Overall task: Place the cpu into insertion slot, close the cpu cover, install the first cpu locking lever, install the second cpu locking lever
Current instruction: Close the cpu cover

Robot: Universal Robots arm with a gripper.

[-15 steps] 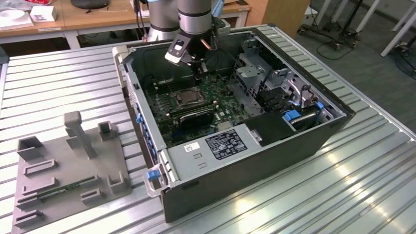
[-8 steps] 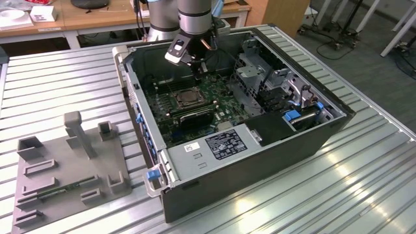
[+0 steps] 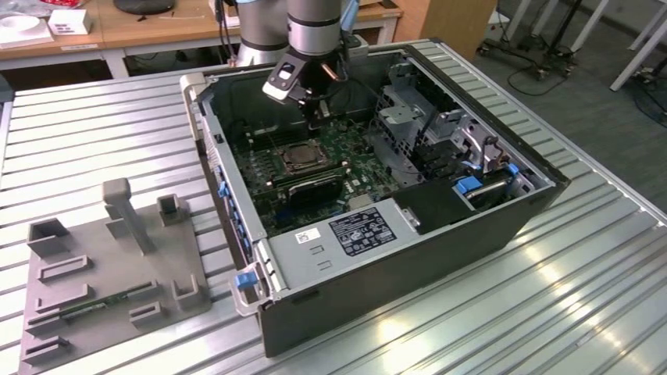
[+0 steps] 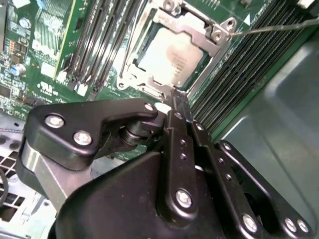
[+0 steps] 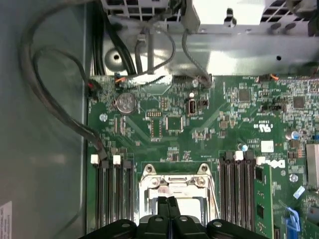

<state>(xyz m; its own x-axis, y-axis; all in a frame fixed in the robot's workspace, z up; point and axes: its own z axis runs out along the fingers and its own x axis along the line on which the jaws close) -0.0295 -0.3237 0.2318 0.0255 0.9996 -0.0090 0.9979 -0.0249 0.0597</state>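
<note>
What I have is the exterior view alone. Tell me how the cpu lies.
Observer: In the second wrist view the cpu lies flat, pale top up, seated on the motherboard.
Operator: Report the cpu cover.
Observer: In that same view the cpu cover is down, framing the chip's top.
Operator: Give me the tool's state.
Observer: In the first wrist view the tool is shut, with nothing between its fingers.
</note>
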